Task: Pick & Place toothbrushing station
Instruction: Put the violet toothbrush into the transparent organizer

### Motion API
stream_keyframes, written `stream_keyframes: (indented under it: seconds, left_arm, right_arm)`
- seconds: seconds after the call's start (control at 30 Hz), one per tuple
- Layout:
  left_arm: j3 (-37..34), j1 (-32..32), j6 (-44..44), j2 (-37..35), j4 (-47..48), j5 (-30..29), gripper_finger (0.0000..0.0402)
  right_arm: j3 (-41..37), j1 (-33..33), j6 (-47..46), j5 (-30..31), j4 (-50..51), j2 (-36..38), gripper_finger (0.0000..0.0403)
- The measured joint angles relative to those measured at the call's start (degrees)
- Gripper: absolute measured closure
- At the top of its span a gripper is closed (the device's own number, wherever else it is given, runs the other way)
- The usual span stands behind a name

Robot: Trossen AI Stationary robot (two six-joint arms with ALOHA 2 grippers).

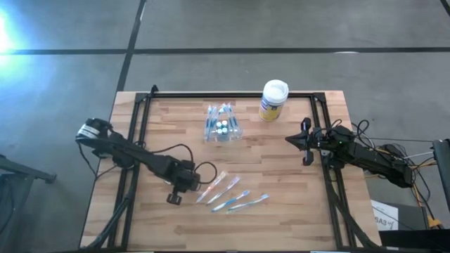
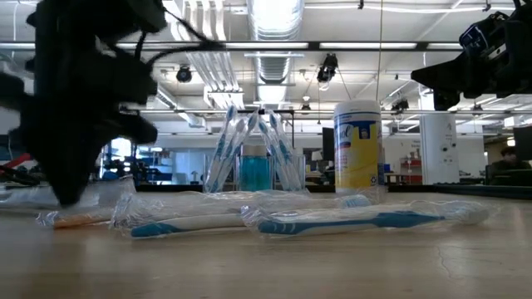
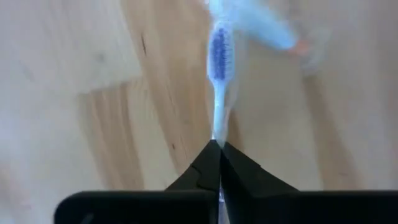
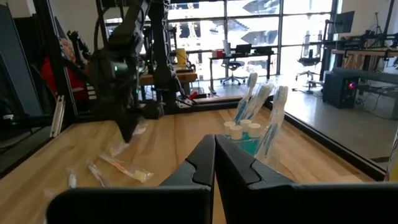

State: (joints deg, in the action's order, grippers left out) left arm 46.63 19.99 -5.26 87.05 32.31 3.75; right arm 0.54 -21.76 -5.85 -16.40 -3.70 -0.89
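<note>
The left gripper (image 1: pixel 188 184) sits low over the wooden table (image 1: pixel 281 211), at the near end of a loose cluster of wrapped toothbrushes (image 1: pixel 232 197). In the left wrist view its fingers (image 3: pixel 205 165) are pressed together, with the pale handle of a blue-bristled toothbrush (image 3: pixel 219 56) running straight out beyond the tips. The handle is not pinched there, though whether the brush is lifted clear of the table cannot be told.

The toothbrushing station (image 1: pixel 222 125), a clear colourless holder with several brushes standing in it, lies well apart from the left gripper, ahead of it and off to its right, toward the far edge of the table. In the low view the station (image 2: pixel 254 162) stands upright behind the wrapped toothbrushes.

The right gripper (image 1: pixel 294 140) hovers above the table with its fingers closed on nothing. The station lies near it, off to its left and slightly ahead; the right wrist view shows the station (image 4: pixel 256 127) just beyond the closed fingertips.

A yellow-and-blue canister (image 1: pixel 273 100) with a white lid stands beside the station, on the side nearer the right gripper.
</note>
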Motion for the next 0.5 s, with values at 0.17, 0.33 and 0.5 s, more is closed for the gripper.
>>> stream_keyframes:
  seconds: [0.17, 0.33, 0.5]
  left_arm:
    - [2.2, 0.0, 2.3, -7.7, 0.6, -0.5, 0.0398]
    - [2.4, 0.0, 3.0, -17.6, 0.4, -7.3, 0.0399]
    - [1.5, 0.0, 3.8, -27.8, -2.8, -18.8, 0.04]
  right_arm:
    - [0.0, 0.0, -0.2, -0.1, 0.0, 0.0, 0.0394]
    - [0.0, 0.0, -0.2, -0.1, 0.1, 0.0, 0.0394]
    - [0.0, 0.0, -0.4, -0.1, 0.2, 0.0, 0.0394]
